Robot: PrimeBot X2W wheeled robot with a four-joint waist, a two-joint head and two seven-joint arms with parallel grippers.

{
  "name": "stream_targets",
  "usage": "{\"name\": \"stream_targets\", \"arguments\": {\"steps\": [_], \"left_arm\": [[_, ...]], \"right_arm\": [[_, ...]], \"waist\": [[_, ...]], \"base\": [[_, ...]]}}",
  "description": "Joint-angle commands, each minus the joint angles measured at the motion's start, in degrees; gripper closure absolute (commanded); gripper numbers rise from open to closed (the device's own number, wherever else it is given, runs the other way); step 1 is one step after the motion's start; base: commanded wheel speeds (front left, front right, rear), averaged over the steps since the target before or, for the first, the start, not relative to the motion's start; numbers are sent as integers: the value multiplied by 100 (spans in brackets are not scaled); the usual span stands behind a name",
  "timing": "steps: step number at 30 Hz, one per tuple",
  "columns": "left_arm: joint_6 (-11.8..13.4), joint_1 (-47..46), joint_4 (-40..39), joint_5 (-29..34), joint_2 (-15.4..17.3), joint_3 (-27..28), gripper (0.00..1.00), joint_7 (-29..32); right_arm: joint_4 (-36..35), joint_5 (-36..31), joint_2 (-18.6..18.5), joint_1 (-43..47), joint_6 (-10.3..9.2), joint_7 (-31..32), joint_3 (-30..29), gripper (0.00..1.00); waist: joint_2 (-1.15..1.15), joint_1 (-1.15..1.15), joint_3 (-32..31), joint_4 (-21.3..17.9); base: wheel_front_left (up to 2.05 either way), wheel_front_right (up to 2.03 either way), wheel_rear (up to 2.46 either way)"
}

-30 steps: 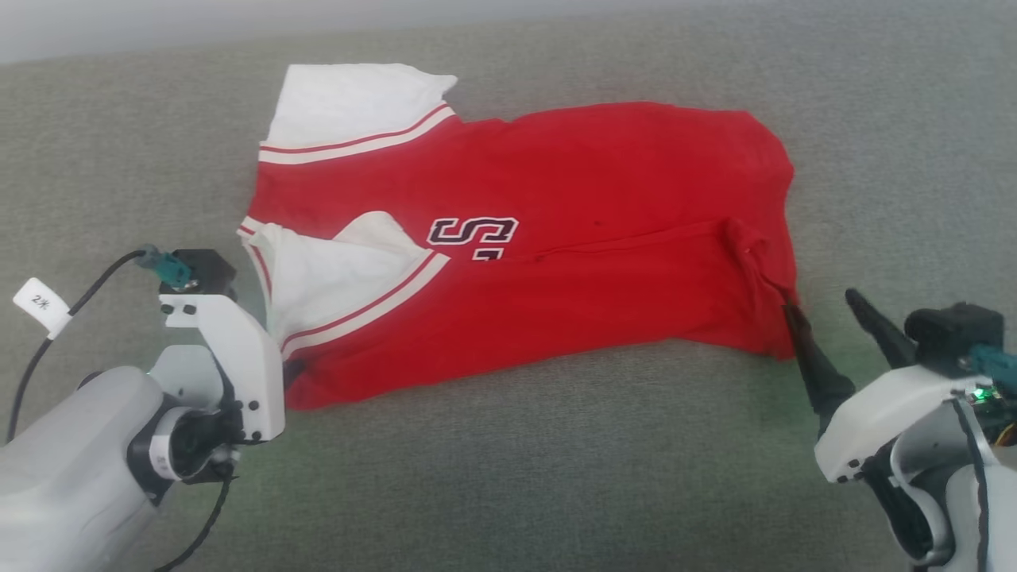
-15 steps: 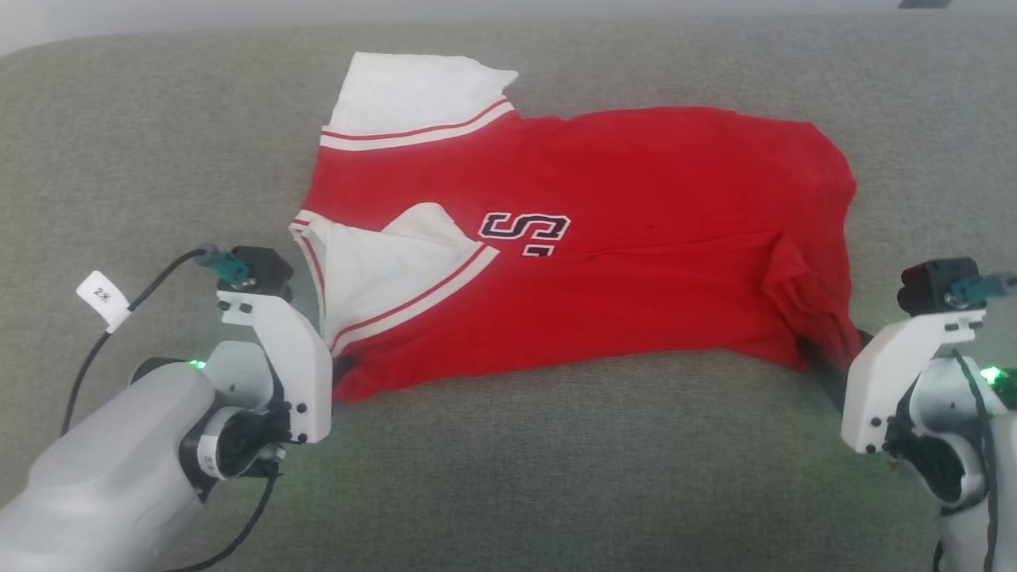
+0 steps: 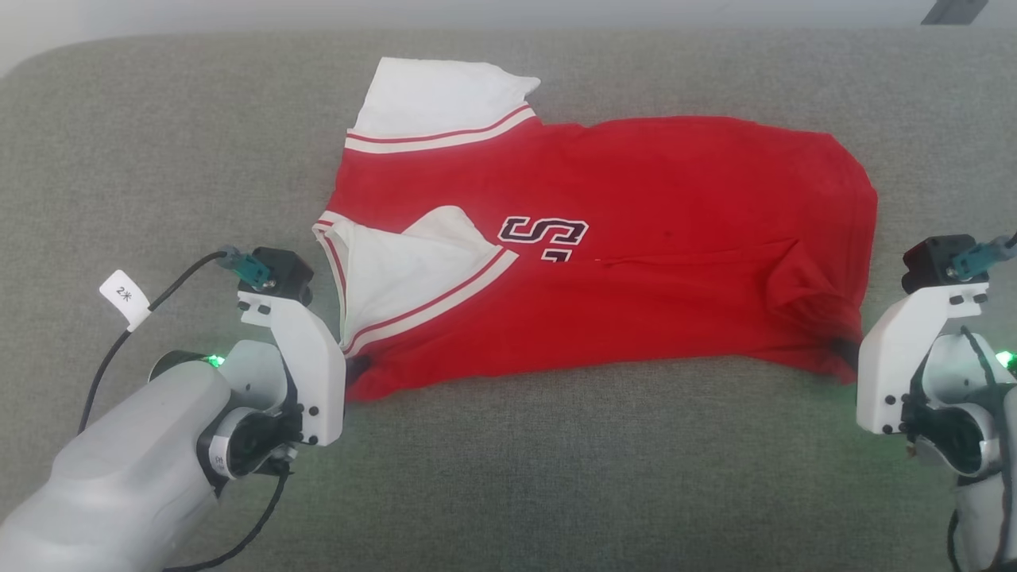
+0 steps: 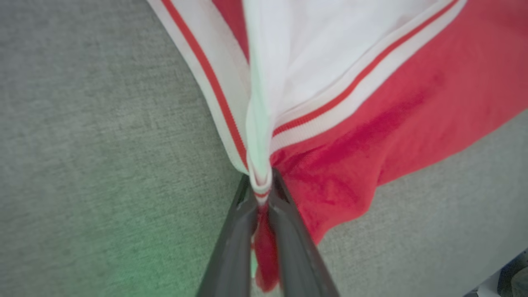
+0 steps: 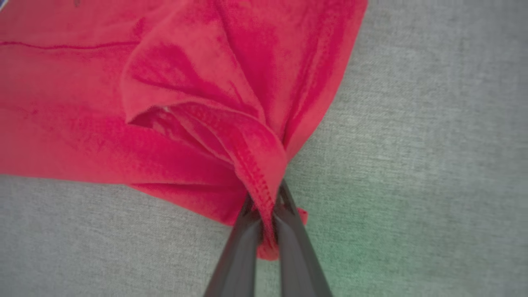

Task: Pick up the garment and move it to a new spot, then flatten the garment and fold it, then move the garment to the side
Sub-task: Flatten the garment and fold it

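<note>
Garment (image 3: 604, 262) lies on grey cushion (image 3: 556, 461), long axis running left-right across the head view, sleeve end left, hem end right. Left gripper (image 4: 260, 197) pinched tight on near-left corner at the striped trim. Right gripper (image 5: 267, 214) clamped on near-right hem corner. Both hold the near edge, one per end, so next move is probably a joint pull toward the robot.

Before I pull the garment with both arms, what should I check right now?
1. Left gripper shut on the garment at its sleeve corner: ok.
2. Right gripper shut on the hem corner: ok.
3. Garment lying flat: not ok; white sleeve is folded over the chest, hem bunched.
4. How many layers each pair of fingers holds: cannot tell.
5. Left arm's cable off the fabric: ok.
</note>
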Motion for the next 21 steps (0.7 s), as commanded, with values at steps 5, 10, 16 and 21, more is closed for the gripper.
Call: {"name": "stream_targets", "arguments": {"steps": [5, 10, 16, 21], "left_arm": [[-5, 78, 53, 70, 152, -97, 100, 139], [183, 171, -358, 39, 467, -66, 100, 292], [531, 415, -985, 6, 835, -81, 100, 454], [950, 771, -1705, -61, 1180, -108, 100, 503]], "right_arm": [[-200, 216, -228, -4, -12, 151, 80, 100], [-586, 556, -550, 233, -12, 431, 205, 100], [-909, 768, -818, 598, -13, 637, 211, 100], [-1154, 992, -958, 1086, -13, 829, 163, 100]], "waist": [[0, 0, -114, -32], [0, 0, -222, -40], [0, 0, -303, -32], [0, 0, -345, -1]], "base": [[0, 0, 0], [0, 0, 0], [0, 0, 0], [0, 0, 0]]}}
